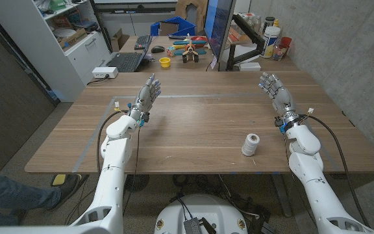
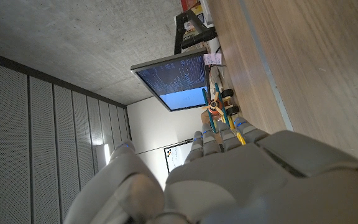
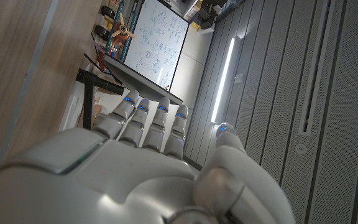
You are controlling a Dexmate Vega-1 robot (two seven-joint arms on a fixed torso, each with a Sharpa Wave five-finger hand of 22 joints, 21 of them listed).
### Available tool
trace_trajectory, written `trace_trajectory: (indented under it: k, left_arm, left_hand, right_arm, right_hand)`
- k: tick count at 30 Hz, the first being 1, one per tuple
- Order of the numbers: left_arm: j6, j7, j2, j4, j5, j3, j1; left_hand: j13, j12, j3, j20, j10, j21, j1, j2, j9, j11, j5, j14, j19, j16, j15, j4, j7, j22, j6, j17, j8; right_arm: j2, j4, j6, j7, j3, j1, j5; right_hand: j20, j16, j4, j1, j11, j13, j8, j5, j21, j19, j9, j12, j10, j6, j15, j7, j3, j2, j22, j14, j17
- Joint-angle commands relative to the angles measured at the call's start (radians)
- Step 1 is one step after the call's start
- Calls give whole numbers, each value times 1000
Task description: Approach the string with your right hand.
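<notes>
Both hands are held up over the wooden table, and the string is not touched.

The spool of white string (image 1: 251, 144) is seen standing upright on the wooden table (image 1: 193, 123), near the front edge on the right side. The right hand (image 1: 274, 90) is held farther back on the right, well apart from the string, with its fingers partly bent and a little apart, and nothing is held in it. The left hand (image 1: 147, 94) is held up on the left side with its fingers stretched out close together, and nothing is held in it either. A monitor (image 1: 218, 29) and a keyboard (image 1: 125, 62) are seen on the desk behind the table, beside some small colourful toys (image 1: 188, 49).
</notes>
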Motion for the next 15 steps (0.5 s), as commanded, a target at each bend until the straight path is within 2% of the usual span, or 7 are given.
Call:
trace_trajectory:
  k: [1,6,15]
  left_arm:
    - [7,10,-2,-23,6,7,11]
    - [6,15,-3,-37,4,6,17]
    - [11,14,-2,-29,4,12,17]
  left_hand:
    - [6,0,-5,4,2,1,11,-2,5,-1,-2,-4,-9,2,0,-1,0,5,8,2,3]
    - [6,0,-6,4,3,1,11,-1,5,-2,-3,-4,-9,1,0,-1,0,5,8,2,3]
    - [6,0,-7,5,2,1,13,0,5,-2,-4,-4,-10,2,-1,-1,1,5,10,2,3]
  right_arm:
    - [-9,-20,22,-4,26,-26,7]
    - [-14,-36,24,-10,37,-43,6]
    - [-20,-56,35,-2,41,-66,2]
  right_hand:
    - [-49,-1,-9,14,-8,3,8,9,-4,12,5,6,13,28,-60,-9,4,-3,2,15,1]
    - [-49,-1,-11,15,-18,2,11,9,-10,16,5,6,21,48,-59,-16,5,-2,2,23,1]
    - [-50,-3,-13,17,-20,2,11,9,-13,20,5,7,29,57,-60,-20,6,-2,3,27,1]
